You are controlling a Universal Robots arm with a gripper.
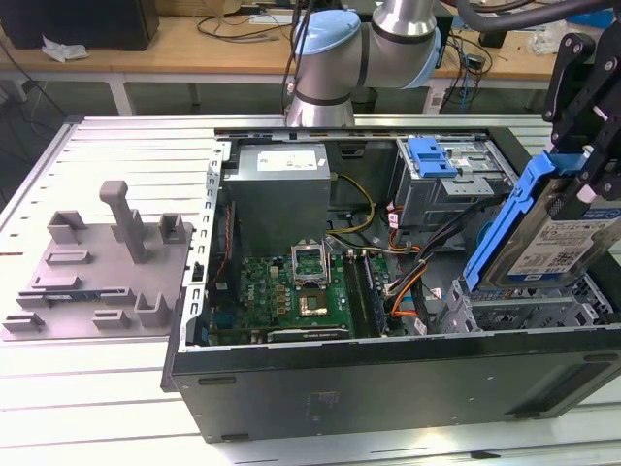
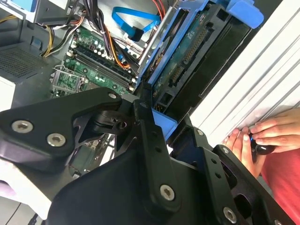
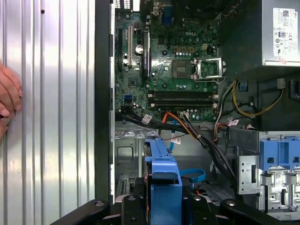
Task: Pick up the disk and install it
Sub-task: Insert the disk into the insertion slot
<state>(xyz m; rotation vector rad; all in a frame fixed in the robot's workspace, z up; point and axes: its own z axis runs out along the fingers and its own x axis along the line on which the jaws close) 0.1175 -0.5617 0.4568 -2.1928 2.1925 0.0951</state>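
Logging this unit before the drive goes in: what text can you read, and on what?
Label on the disk: print too small to read.
Label on the power supply: too small to read.
White cable tags: too small to read.

Even, bright overhead light falls across the ribbed metal table (image 1: 126, 146) in the exterior view, leaving only short, soft shadows beside the posts of the grey plate (image 1: 87, 282). The open computer case (image 1: 388, 388) is darker inside, its circuit board (image 1: 301, 291) shaded beside the power supply (image 1: 281, 184). The disk (image 1: 558, 243) carries a pale sheen on its label. In the second wrist view the table's slats wash out to near white, while the black arm (image 2: 140, 187) up close reads as a dark mass with faint highlights on its screws. In the first wrist view the table shows striped glare.
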